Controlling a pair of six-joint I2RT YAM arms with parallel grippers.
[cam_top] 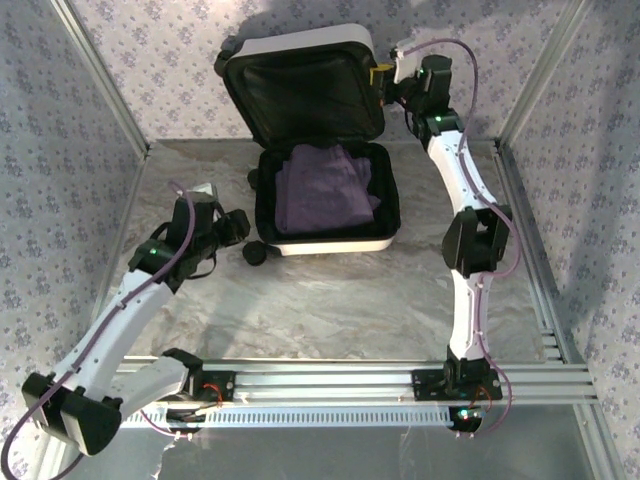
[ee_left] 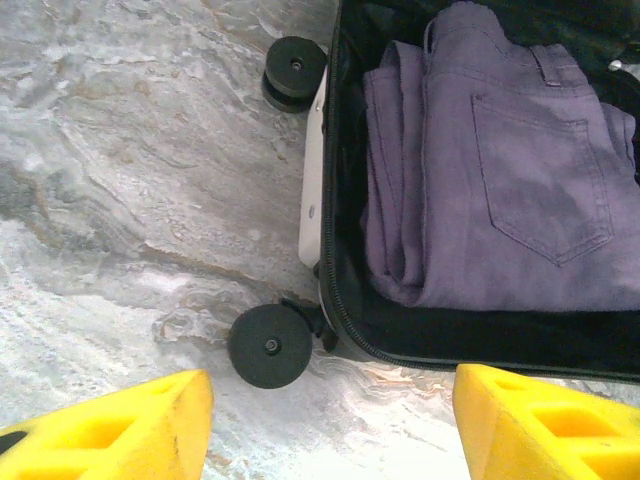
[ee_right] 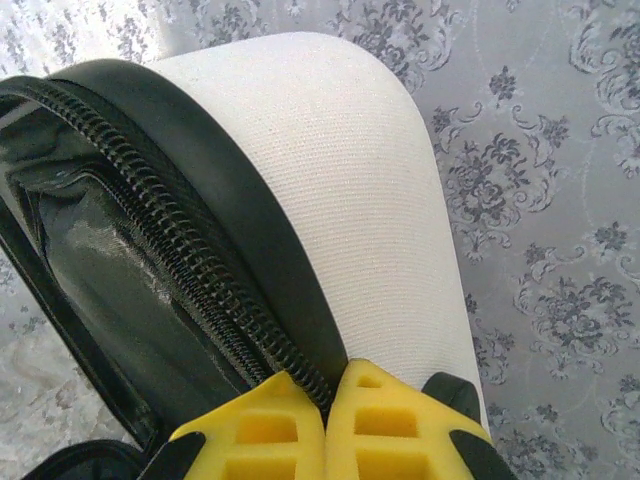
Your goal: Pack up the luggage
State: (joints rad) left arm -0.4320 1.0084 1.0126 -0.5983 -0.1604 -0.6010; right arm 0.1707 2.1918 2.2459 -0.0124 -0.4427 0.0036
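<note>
The luggage (cam_top: pixel 330 244) lies open at the back middle of the table, its white-shelled lid (cam_top: pixel 300 45) standing upright against the wall. Folded purple jeans (cam_top: pixel 322 187) lie in its black-lined base. My right gripper (cam_top: pixel 383 78) is at the lid's upper right edge. In the right wrist view the yellow fingers (ee_right: pixel 330 385) are shut on the lid's black zipper band (ee_right: pixel 200 270), beside the white shell (ee_right: pixel 340 170). My left gripper (cam_top: pixel 238 228) hovers open, left of the base, with nothing between its fingers (ee_left: pixel 330 400). A black wheel (ee_left: pixel 270 345) and the jeans (ee_left: pixel 520 170) lie just ahead of it.
The marbled tabletop (cam_top: pixel 330 300) stretches in front of the luggage. A second wheel (ee_left: pixel 295 70) sticks out from the case's left side. Patterned walls with metal frame posts (cam_top: pixel 100 75) close in the back and both sides. An aluminium rail (cam_top: pixel 400 380) carries the arm bases.
</note>
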